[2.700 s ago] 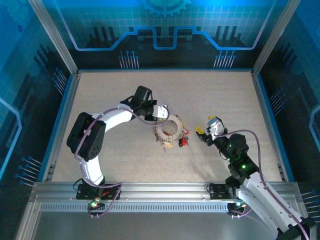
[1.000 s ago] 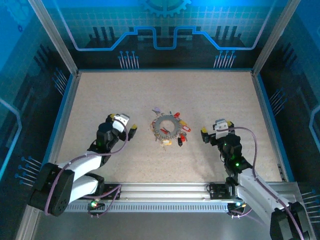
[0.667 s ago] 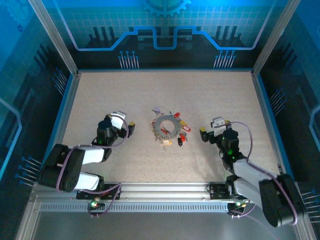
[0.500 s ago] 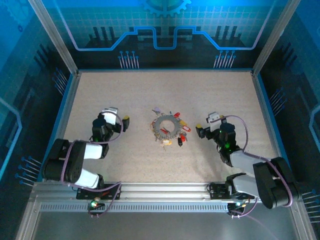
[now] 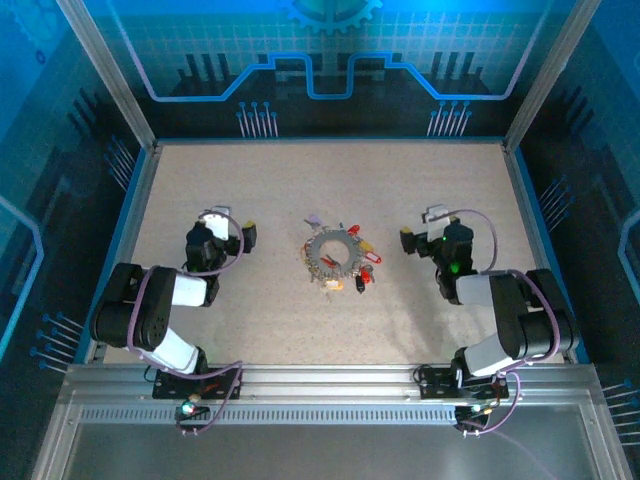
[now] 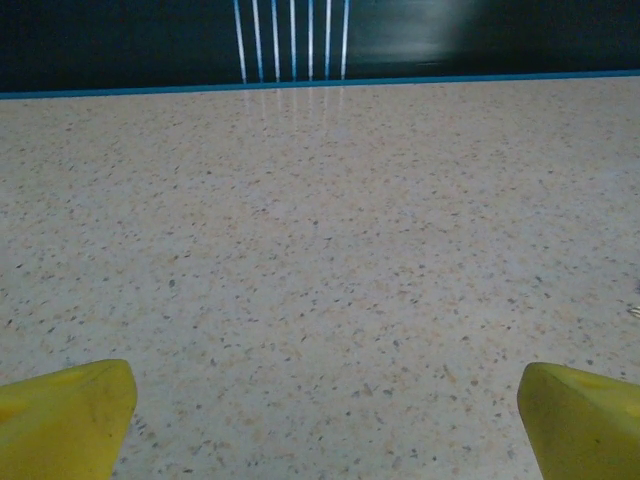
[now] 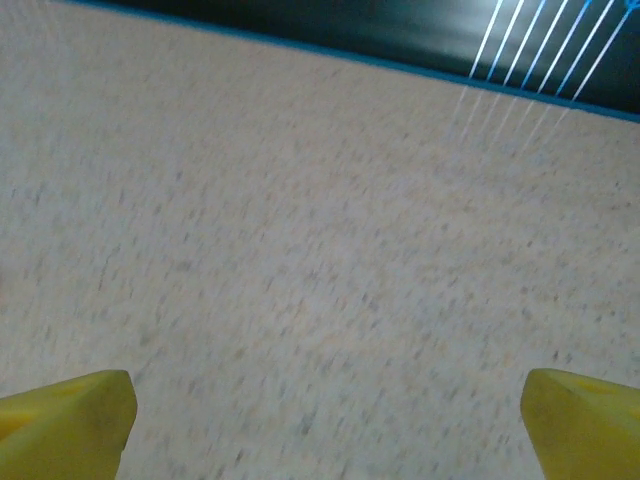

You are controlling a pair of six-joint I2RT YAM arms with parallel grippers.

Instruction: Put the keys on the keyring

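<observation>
My left gripper [image 5: 231,226] and right gripper [image 5: 419,227] stand wide apart and empty, flanking the keyring [image 5: 319,251] mid-frame. The keys [image 5: 364,261] fan from its rim. Threading looks finished, so next I check for strays.

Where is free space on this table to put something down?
Free: speckled beige tabletop between the far blue rim and the flat grey metal keyring; also the near strip. Crowded: the middle row, keyring with coloured-head keys between left fingers and right fingers.
</observation>
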